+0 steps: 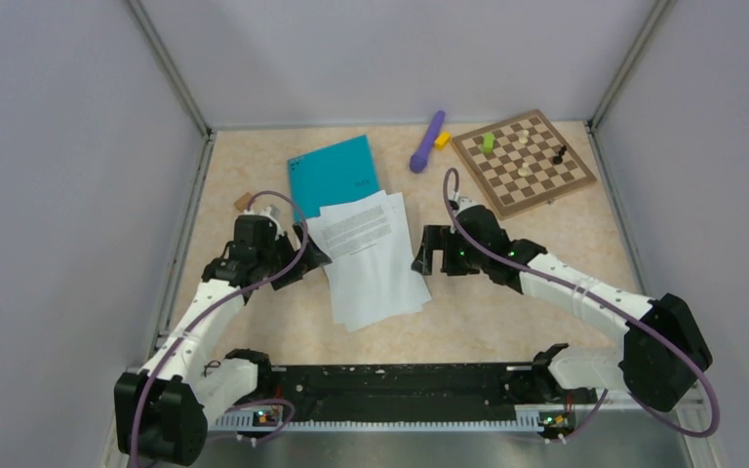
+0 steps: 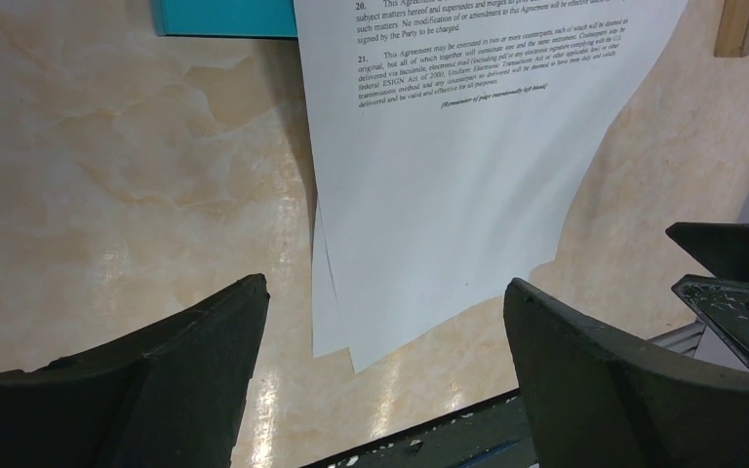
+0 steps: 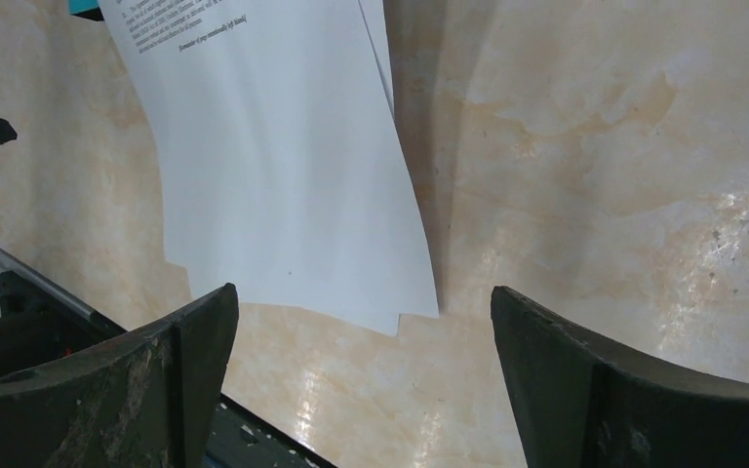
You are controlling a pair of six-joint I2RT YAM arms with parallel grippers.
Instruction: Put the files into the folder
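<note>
The files (image 1: 371,258) are a loose stack of white printed sheets lying flat mid-table, their far end overlapping the near edge of the closed teal folder (image 1: 332,173). My left gripper (image 1: 314,255) sits just left of the stack, open and empty. My right gripper (image 1: 427,252) sits just right of it, also open and empty. In the left wrist view the files (image 2: 449,166) lie ahead between the fingers (image 2: 205,361), with the folder's corner (image 2: 224,18) at the top. The right wrist view shows the files (image 3: 273,175) ahead of the left finger (image 3: 190,351).
A brown chessboard (image 1: 524,161) with a few pieces and a green block stands at the back right. A purple stick (image 1: 427,141) and a small yellow block (image 1: 442,139) lie beside it. A small brown block (image 1: 244,201) lies behind the left arm. Walls enclose the table.
</note>
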